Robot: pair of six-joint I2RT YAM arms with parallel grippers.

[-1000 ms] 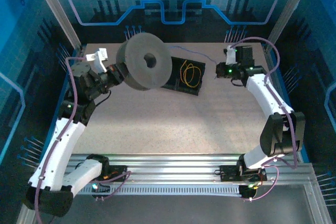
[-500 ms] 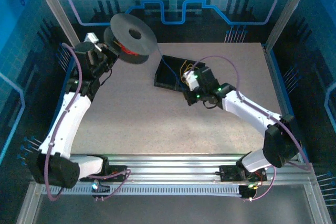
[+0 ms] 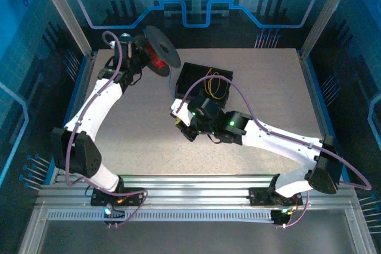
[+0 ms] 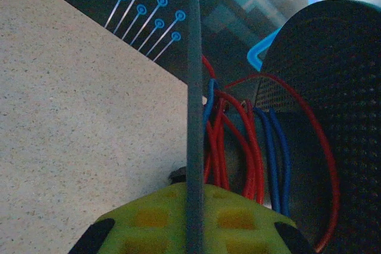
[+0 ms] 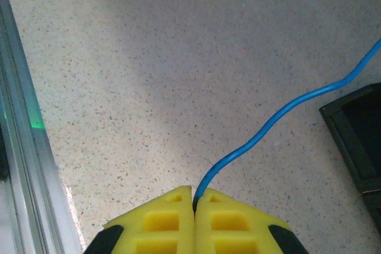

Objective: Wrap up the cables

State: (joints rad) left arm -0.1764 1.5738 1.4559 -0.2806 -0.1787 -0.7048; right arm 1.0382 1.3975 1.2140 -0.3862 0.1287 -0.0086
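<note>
From above, the left gripper is holding a dark spool near the far left corner of the table. The right gripper is moving well above mid-table, just in front of a black tray with a yellow cable coiled inside. In the left wrist view, the yellow pads are clamping the thin edge of the spool's near flange. A red cable and a blue cable are lying in loose turns around the hub. In the right wrist view, the pads are pinching shut on a blue cable that is snaking slackly across bare table toward the tray corner, with a metal rail at the left. Winding well probably means taking up that slack gently and guiding the strand between the flanges, so turns are lying snug rather than bulging. Open table is lying to the right of the right gripper. The tray edge and near rail are limiting it, and the spool is sitting close to the back wall.
</note>
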